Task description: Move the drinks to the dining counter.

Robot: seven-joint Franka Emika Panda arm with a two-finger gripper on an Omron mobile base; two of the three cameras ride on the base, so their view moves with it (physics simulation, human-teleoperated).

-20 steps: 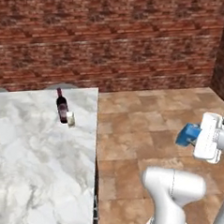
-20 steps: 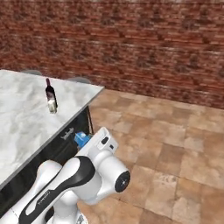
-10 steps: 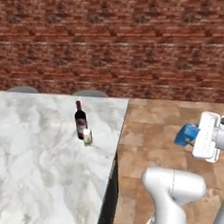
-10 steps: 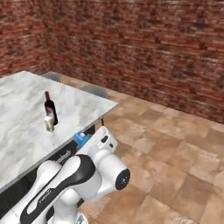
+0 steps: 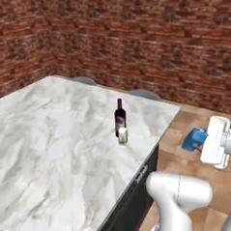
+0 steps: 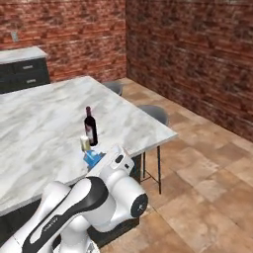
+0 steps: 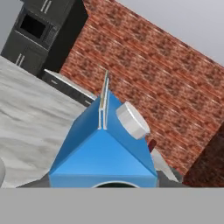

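You are carrying the blue carton in the gripper, its fingers clamped on the carton's sides, and it hangs over the tiled floor just off the corner of the dining counter. The wine bottle and the small pale jar already stand on the tabletop, touching or nearly so, near the edge that faces you.

To set the carton down well, bring it over the marble first and only then lower it. I judge the open stretch of tabletop beside the two drinks the safest spot; coming in straight at them risks knocking the bottle, which is tall and narrow and would tip easily. Keep the carton upright and let go only once its base rests flat.

The hand view gives you the carton's gabled top and white screw cap close up, which the base views cannot resolve. The right base view shows the carton low against the counter's near edge, with two stools along the far side. The left base view shows best the gap between carton and counter.
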